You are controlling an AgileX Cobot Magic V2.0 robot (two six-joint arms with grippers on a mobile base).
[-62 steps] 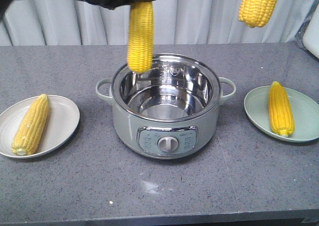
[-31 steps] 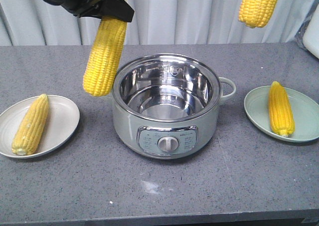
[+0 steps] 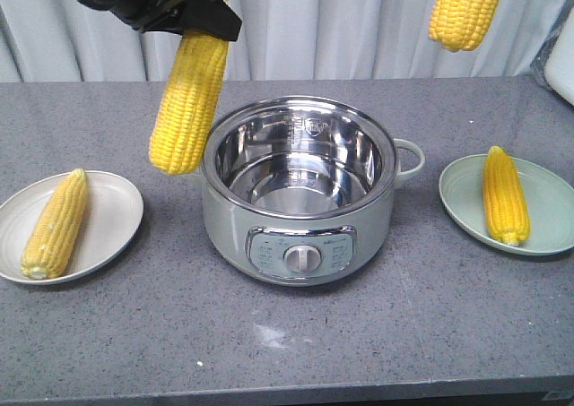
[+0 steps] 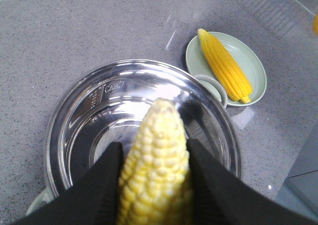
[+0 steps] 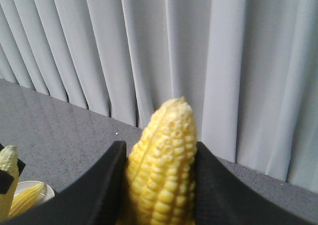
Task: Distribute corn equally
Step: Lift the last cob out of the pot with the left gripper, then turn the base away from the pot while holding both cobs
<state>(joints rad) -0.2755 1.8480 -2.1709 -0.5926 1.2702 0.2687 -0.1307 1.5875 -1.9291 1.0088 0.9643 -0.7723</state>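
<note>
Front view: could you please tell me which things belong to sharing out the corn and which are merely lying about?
In the job: first cob in left gripper; second cob in right gripper; third cob on white plate; fourth cob on green plate.
Lying about: empty pot; curtain.

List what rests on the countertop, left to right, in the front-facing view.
White plate with a corn cob on it → empty electric pot → green plate with a second cob on it.
</note>
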